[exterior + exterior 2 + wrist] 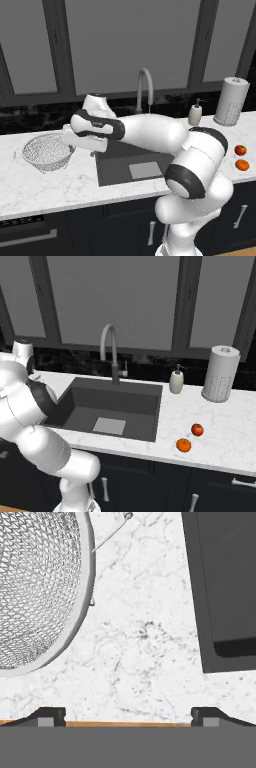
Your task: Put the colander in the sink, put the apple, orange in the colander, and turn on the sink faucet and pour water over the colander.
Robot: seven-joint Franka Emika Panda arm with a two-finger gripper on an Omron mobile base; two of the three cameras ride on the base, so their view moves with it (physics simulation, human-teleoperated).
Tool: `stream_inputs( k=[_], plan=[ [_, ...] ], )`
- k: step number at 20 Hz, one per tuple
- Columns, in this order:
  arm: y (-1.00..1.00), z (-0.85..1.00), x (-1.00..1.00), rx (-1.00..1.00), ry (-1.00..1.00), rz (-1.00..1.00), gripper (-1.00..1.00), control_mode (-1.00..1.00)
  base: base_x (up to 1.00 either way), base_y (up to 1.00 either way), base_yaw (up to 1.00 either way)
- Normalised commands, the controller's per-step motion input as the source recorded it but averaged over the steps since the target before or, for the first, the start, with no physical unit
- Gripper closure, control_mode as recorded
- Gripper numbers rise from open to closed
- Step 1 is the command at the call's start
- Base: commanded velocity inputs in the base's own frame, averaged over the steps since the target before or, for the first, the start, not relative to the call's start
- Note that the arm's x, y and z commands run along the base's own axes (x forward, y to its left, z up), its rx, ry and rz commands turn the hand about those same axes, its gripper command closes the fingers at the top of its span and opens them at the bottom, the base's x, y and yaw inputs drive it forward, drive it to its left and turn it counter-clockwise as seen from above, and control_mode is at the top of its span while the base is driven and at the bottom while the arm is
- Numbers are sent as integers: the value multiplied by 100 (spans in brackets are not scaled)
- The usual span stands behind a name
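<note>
One colander (47,151) is sitting on the table (60,185) left of the sink (135,167), empty. My end effector (128,716) is hovering released beside its rim. I'm judging the thin mesh light and dentable, so I'm favouring the stiff rim.

Two base cameras looked forward and down from behind the arm, sharing the sink (131,165); the hand camera faced the counter (145,637) closely.
</note>
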Motion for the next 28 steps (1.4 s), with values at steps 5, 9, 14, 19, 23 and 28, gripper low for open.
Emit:
stream_inputs(
  k=[5,9,14,19,23,28],
  plan=[
    [36,-21,55,0,0,-5,-100,-100,0,0,0],
    [37,-26,49,0,0,-5,-100,-100,0,0,0],
    [24,-30,46,0,0,-5,-100,-100,0,0,0],
    [23,-33,52,0,2,-4,-100,-100,0,0,0],
    [10,-41,27,0,2,-3,-100,-100,0,0,0],
    [0,-55,-5,0,0,-3,100,-100,0,0,0]
  ],
)
